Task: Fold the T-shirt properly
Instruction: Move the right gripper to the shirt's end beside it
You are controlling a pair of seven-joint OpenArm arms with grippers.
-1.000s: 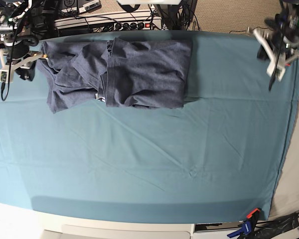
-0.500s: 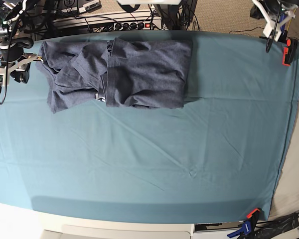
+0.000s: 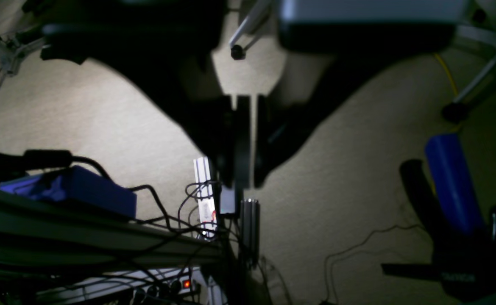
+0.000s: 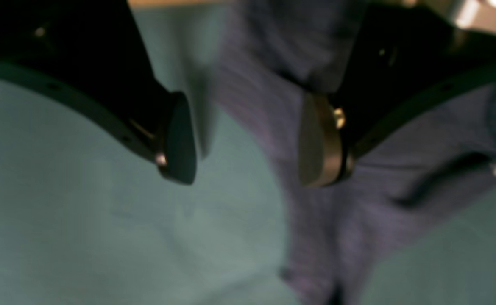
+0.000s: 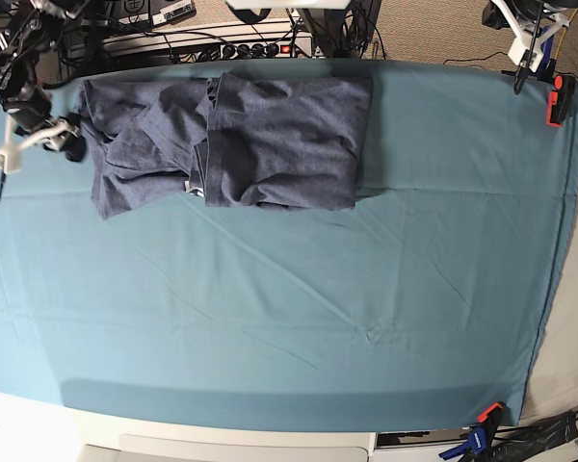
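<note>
A smooth teal cloth [image 5: 299, 298] covered the whole table in the base view, with a shelf of power strips and cables [image 5: 222, 43] along the upper edge. The heathered slate-blue short-sleeved knit T-shirt [image 5: 231, 140] lay in the upper left of that frame, partly folded, its right part doubled into a neat block and its left part rumpled. The right gripper [image 5: 58, 135] stood at the far left, just beside the shirt's left edge. The left gripper [image 5: 525, 48] hung in the upper right corner, well apart from the shirt, off the table's back edge.

In the left wrist view, the black jaws were clenched together on nothing over beige carpet [image 3: 116, 127].

The right wrist view, blurred, showed its jaws released and spread wide, the T-shirt [image 4: 324, 220] lying below and between them, with teal cloth [image 4: 82, 220] on the left of the frame.

The shirt looked light, limp and prone to bunching, so it would drape rather than hold shape. I judged the rumpled left edge, at a hem or sleeve seam, the best place to pinch.
</note>
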